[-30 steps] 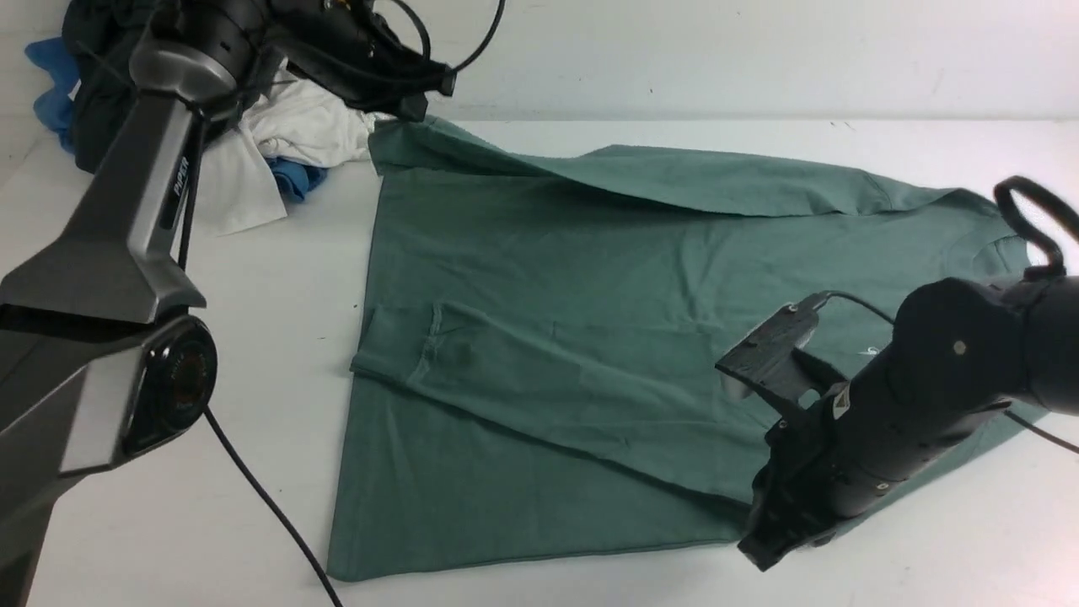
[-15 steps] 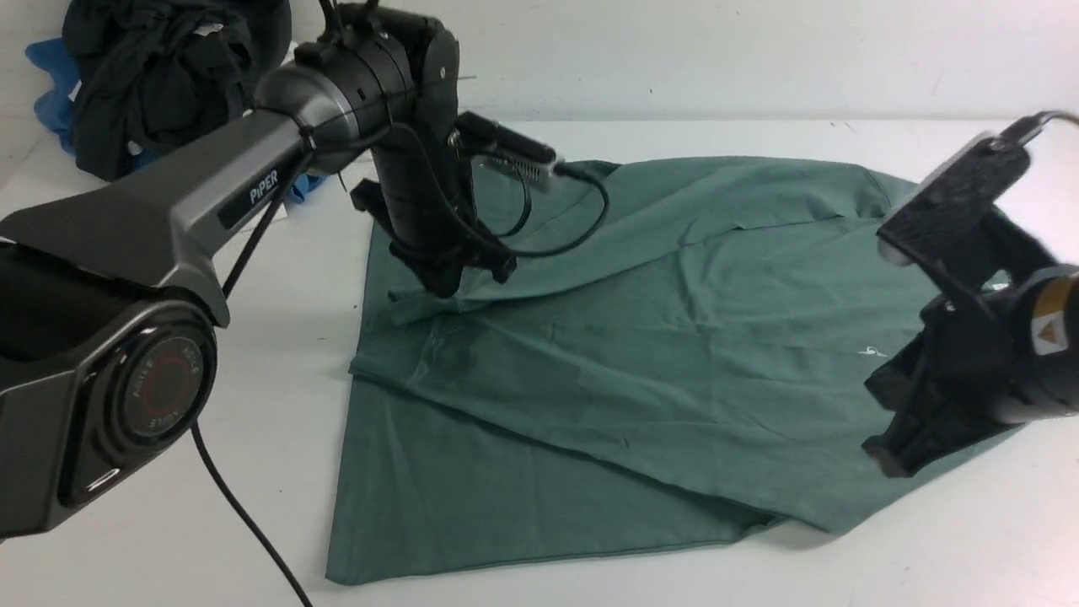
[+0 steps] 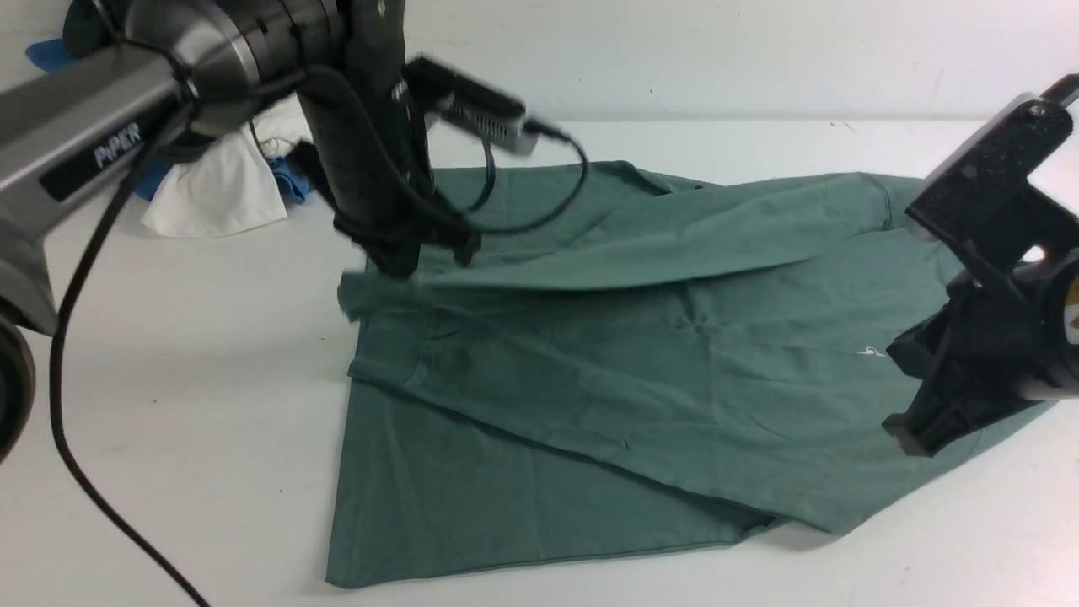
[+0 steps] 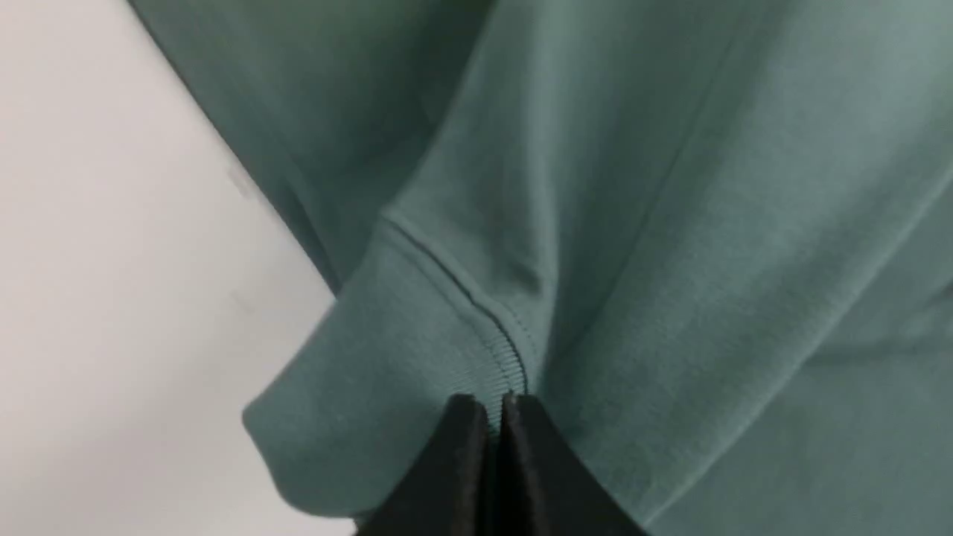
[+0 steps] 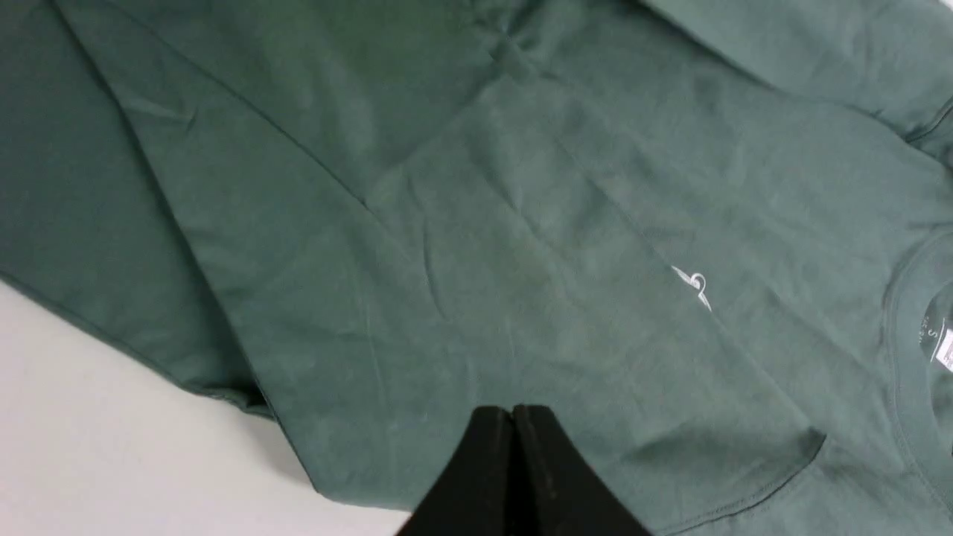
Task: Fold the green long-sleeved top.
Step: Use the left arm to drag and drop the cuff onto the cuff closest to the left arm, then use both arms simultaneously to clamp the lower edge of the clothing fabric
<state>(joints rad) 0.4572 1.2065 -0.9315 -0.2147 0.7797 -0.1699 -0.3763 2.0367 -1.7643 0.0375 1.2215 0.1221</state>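
The left pincer (image 3: 396,263) has pulled the sleeve cuff (image 3: 358,295) over the green long-sleeved top (image 3: 641,379), which is spread on the surface (image 3: 169,379). It pinches the cuff. The right pincer (image 3: 906,434), pressed together and empty, hangs above the top. The sleeve fold looks under way. Next, it should lay the cuff down and let go.

The top (image 3: 641,371) is plain green with a small white logo (image 3: 872,352) on the chest. It lies spread across the centre of the frame, collar at right, hem at left. The lower sleeve (image 3: 548,396) is folded diagonally over the body. The upper sleeve (image 3: 674,244) runs leftward across the body, its ribbed cuff (image 4: 417,350) pinched in the left gripper (image 4: 497,417).
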